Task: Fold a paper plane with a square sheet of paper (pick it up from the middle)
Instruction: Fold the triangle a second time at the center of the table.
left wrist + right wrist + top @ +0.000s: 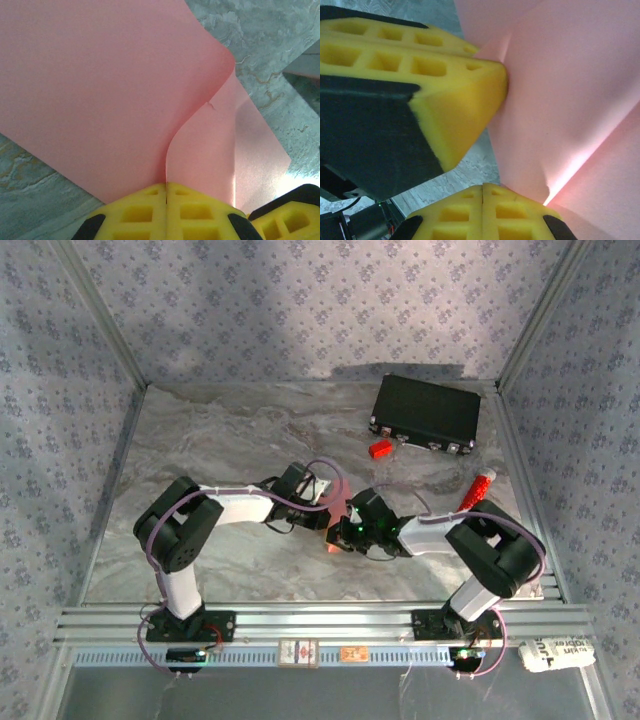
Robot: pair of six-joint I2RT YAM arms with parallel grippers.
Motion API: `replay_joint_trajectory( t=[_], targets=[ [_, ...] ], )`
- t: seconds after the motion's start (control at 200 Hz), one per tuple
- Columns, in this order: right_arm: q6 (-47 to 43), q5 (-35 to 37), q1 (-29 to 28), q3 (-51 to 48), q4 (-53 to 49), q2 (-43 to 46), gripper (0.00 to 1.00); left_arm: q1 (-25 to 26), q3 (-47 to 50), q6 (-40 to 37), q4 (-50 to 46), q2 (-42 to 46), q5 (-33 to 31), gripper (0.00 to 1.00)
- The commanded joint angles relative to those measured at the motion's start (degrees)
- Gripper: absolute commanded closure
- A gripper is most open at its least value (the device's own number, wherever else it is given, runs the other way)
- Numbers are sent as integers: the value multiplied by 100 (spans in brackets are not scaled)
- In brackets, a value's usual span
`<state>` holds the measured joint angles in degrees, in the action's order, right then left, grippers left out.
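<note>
1. The left pincer (166, 192) is pressed together on the square sheet of paper (100, 90), which rises from between its yellow pads in a soft curl.
2. The right pincer (483, 192) is likewise pressed together, pinching the same sheet just beside the left one.
3. The sheet sits near the middle of the desk (220, 440), between the two arms, partly lifted and bowed.
4. By my judgement, the pick-up is done and a first fold is under way; the bend looks rounded, not pressed flat.
5. No nose, wings or dart outline show, so most of the folding seems left.
</note>
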<state>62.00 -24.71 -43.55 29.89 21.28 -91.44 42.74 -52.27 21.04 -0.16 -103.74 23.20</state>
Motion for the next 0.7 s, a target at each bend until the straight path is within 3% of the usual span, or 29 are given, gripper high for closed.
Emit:
replay_joint_trajectory(
  t=[0.0, 0.475, 0.695],
  targets=[
    [128, -35, -47, -174, 123, -129, 96, -7, -74, -21, -179, -190, 75, 100],
    [32, -28, -73, -89, -101, 394, 94, -5, -64, -21, -177, -216, 89, 100],
    [128, -87, -206, -147, 90, 68, 95, -5, -61, -21, -168, -205, 83, 100]
  ],
)
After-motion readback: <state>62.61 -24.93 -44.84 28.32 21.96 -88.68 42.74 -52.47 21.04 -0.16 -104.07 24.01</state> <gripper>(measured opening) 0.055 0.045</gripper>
